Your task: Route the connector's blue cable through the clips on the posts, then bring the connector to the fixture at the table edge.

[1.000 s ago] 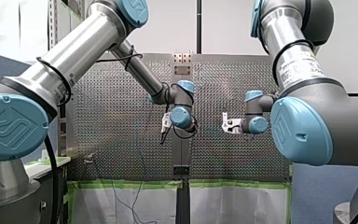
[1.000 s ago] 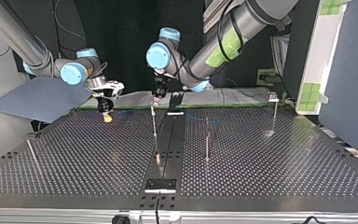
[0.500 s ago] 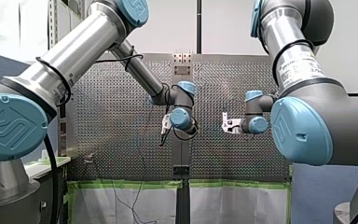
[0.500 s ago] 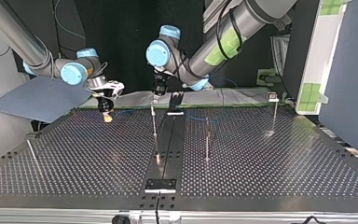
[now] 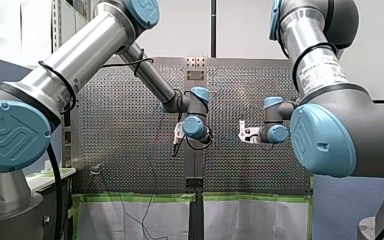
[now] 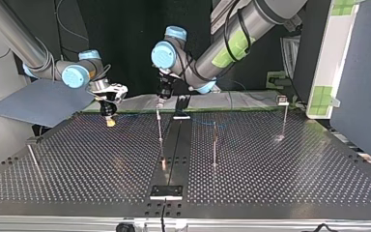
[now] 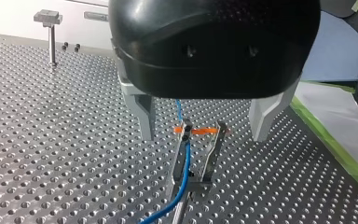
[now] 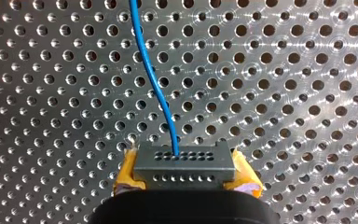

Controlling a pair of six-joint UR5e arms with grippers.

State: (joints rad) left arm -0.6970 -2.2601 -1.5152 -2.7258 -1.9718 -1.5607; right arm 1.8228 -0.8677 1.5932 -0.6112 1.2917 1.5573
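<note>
Right pincer point(image 8: 185, 171) clamps the connector point(image 8: 182, 161) — anchoring the blue cable point(image 8: 156, 84). Left pincer point(image 7: 203, 133), fingers apart, straddles the clip point(image 7: 182, 158), presumably to seat cable.

Our left gripper point(image 7: 203, 136) hangs over the perforated table point(image 7: 51, 140), its metal fingers point(image 7: 142, 112) spread wide and gripping nothing. Between them, just ahead, stands a two-pronged clip point(image 7: 214, 149) with an orange band point(image 7: 203, 131). The blue cable point(image 7: 185, 170) runs along one prong. A second post point(image 7: 51, 37) stands well beyond.
</note>
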